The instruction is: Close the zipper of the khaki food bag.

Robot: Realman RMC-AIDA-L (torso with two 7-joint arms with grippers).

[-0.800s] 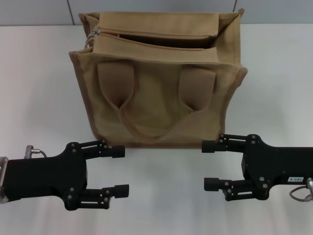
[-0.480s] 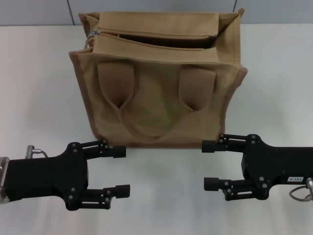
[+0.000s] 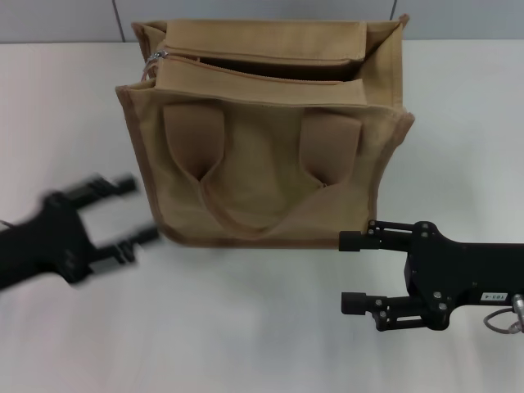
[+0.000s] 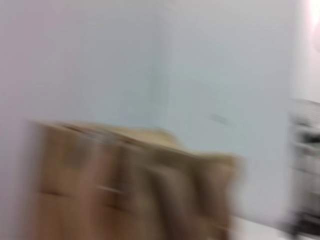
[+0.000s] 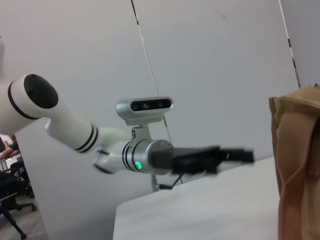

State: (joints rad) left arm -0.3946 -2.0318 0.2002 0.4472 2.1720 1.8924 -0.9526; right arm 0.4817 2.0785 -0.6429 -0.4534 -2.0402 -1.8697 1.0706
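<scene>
Head view: left gripper (image 3: 123, 213) has risen toward khaki food bag (image 3: 262, 164)

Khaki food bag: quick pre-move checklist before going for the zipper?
1. Khaki food bag upright on the table: ok.
2. Zipper shut: not ok, the top gapes.
3. Slider visible at the bag's left end: ok.
4. Left gripper open, beside the bag's left lower edge, not at the slider: not ok.
5. Right gripper open, low in front of the bag's right corner, holding nothing: ok.
6. Left wrist view usable: not ok.
</scene>
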